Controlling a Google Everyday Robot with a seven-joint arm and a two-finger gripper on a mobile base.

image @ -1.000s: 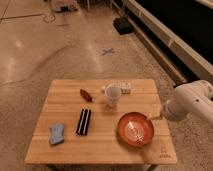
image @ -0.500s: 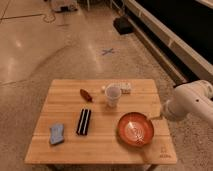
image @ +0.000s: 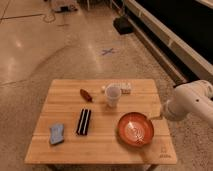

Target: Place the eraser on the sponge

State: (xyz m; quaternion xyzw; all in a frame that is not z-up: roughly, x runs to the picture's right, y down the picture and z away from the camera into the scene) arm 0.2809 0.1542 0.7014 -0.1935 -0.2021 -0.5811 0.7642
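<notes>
Camera view shows nothing shifted over the last second. The wooden surface (image: 65, 97) carries the same layout. The white arm (image: 192, 102) stays at its right edge, with the end effector (image: 159, 113) released and empty beside the orange plate (image: 135, 129). The eraser (image: 83, 121) lies flat near the sponge (image: 57, 133), to its right and not touching it, so the eraser is not on the sponge.

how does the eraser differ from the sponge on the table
The eraser is black with a pale stripe; the sponge is light blue. The eraser is longer and narrower, the sponge shorter with wavy edges. Both lie flat and apart on the wooden table, far from the gripper at its right edge.
</notes>
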